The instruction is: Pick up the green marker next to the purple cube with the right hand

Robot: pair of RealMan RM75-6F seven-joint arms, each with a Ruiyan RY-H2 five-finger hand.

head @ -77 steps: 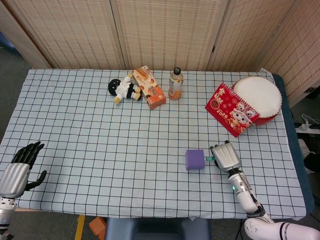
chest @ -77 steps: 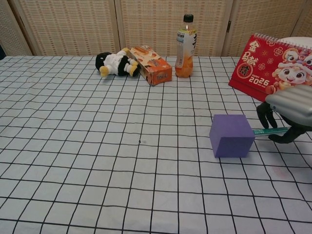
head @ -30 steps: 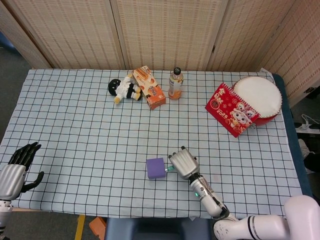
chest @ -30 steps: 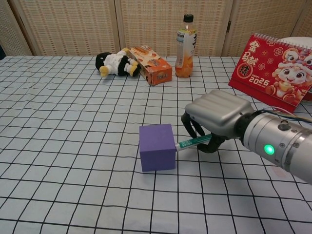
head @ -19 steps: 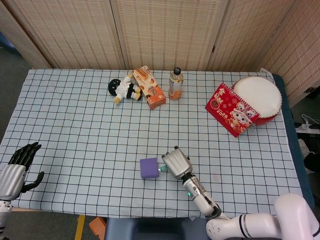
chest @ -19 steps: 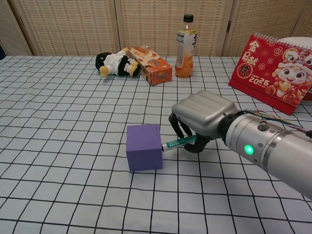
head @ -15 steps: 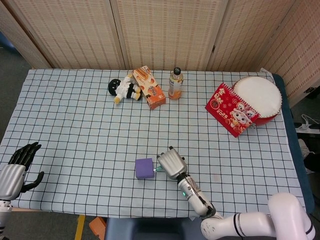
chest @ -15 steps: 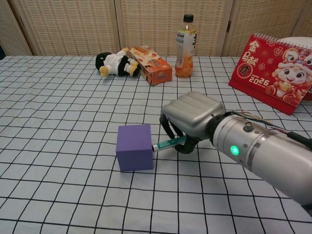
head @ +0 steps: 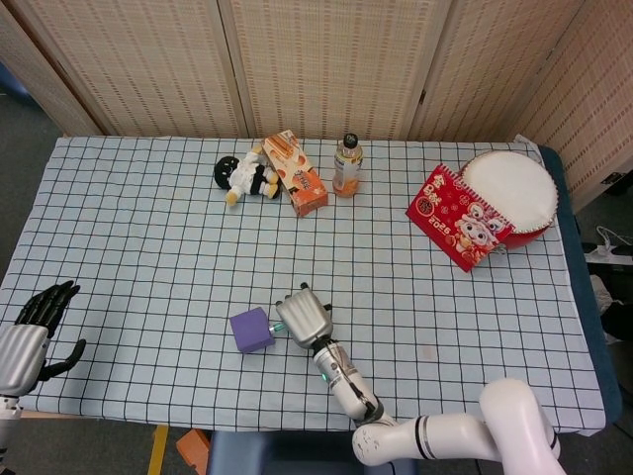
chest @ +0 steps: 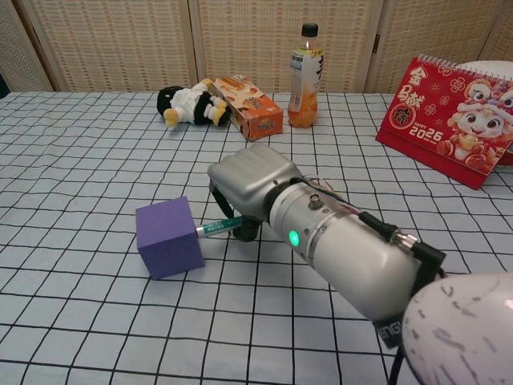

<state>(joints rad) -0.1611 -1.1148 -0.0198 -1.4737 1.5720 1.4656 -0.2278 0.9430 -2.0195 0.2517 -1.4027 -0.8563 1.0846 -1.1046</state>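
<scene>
Fingers of the right hand point(chest: 244, 186) grip the green marker point(chest: 218, 228); its tip has shoved the purple cube point(chest: 167, 237) leftward; no lift yet.

The green marker point(chest: 220, 228) is a slim pen with a pale tip, lying nearly flat and low over the checked tablecloth point(chest: 80, 144), its tip end touching the right side of the purple cube point(chest: 168, 237). Its rear part is hidden under the curled fingers of the right hand point(chest: 250, 184), which holds it. The cube is a plain matte block resting on the cloth, slightly turned against the grid lines. From the head view only a small green bit point(head: 276, 328) shows between cube point(head: 252, 330) and hand point(head: 305, 317).
</scene>
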